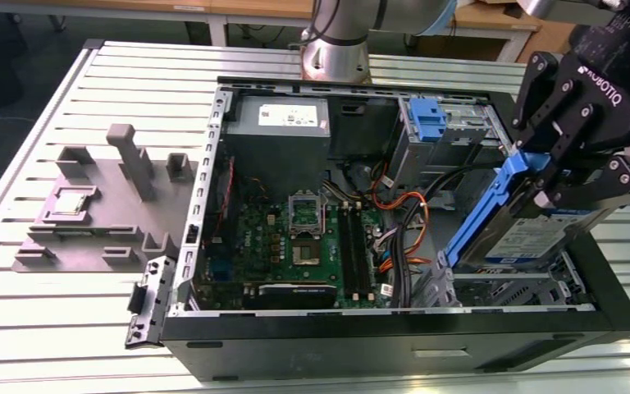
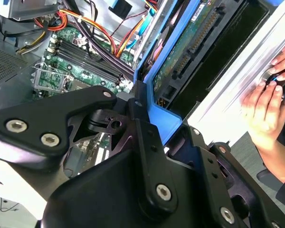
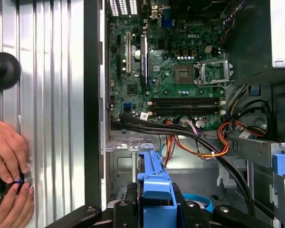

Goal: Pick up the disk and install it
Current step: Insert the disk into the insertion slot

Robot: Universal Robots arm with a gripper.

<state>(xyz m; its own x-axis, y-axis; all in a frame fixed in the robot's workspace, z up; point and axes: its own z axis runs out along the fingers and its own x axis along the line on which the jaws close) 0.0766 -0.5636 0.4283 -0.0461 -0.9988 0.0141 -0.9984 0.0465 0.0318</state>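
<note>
The disk (image 1: 531, 238), a silver drive with a white-and-blue label in a blue plastic carrier, hangs tilted over the drive bay (image 1: 507, 289) at the exterior view's right of the open computer case. My gripper (image 1: 550, 182) is shut on the carrier's upper end. In the second wrist view the disk's (image 2: 190, 42) green circuit side shows beyond my black fingers (image 2: 137, 118), which clamp the blue frame. The first wrist view has the carrier's (image 3: 154, 183) blue edge between my fingers (image 3: 128, 209), above the metal bay floor.
The case (image 1: 403, 345) lies open on a slatted table, with motherboard (image 1: 299, 242), orange and black cables (image 1: 403, 222), a grey power supply (image 1: 282, 119) and a bare blue bracket (image 1: 430, 119). A grey fixture (image 1: 107, 205) sits left. A person's hands (image 3: 7, 156) rest beside the case.
</note>
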